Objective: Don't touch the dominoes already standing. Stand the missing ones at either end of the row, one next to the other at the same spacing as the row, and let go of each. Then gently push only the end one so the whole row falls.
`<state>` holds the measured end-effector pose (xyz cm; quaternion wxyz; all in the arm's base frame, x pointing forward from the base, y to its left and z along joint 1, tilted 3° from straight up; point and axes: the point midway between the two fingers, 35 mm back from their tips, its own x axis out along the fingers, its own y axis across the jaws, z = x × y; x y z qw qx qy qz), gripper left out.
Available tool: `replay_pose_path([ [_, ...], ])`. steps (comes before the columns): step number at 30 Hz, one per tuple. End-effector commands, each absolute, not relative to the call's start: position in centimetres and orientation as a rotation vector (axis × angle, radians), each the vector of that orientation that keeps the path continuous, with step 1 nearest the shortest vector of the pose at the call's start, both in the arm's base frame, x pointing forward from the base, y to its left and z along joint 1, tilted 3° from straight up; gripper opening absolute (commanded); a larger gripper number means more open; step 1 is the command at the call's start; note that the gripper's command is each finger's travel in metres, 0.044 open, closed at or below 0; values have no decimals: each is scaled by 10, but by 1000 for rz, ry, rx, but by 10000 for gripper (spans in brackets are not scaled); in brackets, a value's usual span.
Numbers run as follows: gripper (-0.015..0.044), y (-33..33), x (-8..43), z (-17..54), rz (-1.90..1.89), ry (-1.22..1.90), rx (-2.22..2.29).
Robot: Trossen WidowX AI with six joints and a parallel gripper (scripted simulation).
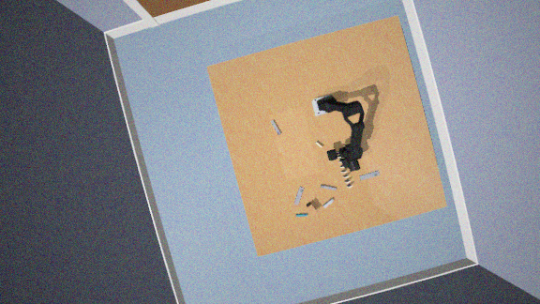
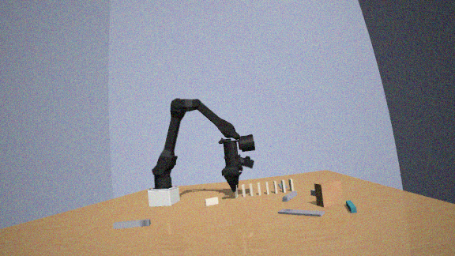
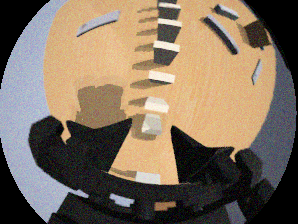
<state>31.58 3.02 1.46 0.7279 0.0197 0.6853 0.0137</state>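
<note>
A row of several cream dominoes [image 1: 347,176] [image 2: 267,188] [image 3: 166,46] stands upright on the table. At the arm-base end of the row, one domino [image 2: 236,193] [image 3: 152,123] stands upright between my fingertips, in line with the others. My gripper [image 2: 235,190] [image 3: 152,124] is open around it, fingers low, with a gap on each side in the wrist view. In the top view the arm hides the fingertips. Another cream domino [image 1: 319,144] [image 2: 212,201] [image 3: 148,177] lies on the table between the row and the arm base, apart from the row.
Grey bars lie around: one [image 1: 369,174] [image 3: 99,23] on one side of the row, another [image 1: 329,187] [image 2: 289,196] [image 3: 221,34] on the other, and one [image 1: 277,127] [image 2: 132,224] farther off. A brown block [image 1: 316,203] [image 2: 332,193] and a teal piece [image 1: 302,214] [image 2: 351,206] are beyond.
</note>
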Motion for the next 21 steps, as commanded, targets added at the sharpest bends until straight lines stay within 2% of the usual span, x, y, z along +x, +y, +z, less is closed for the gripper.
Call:
replay_pose_path([
  [1,422,31,316,14,28,1510,48],
  [2,440,31,316,14,28,1510,48],
  [6,440,30,318,24,28,1509,48],
  [14,440,24,309,142,30,1510,43],
  [21,440,22,308,145,37,1509,34],
])
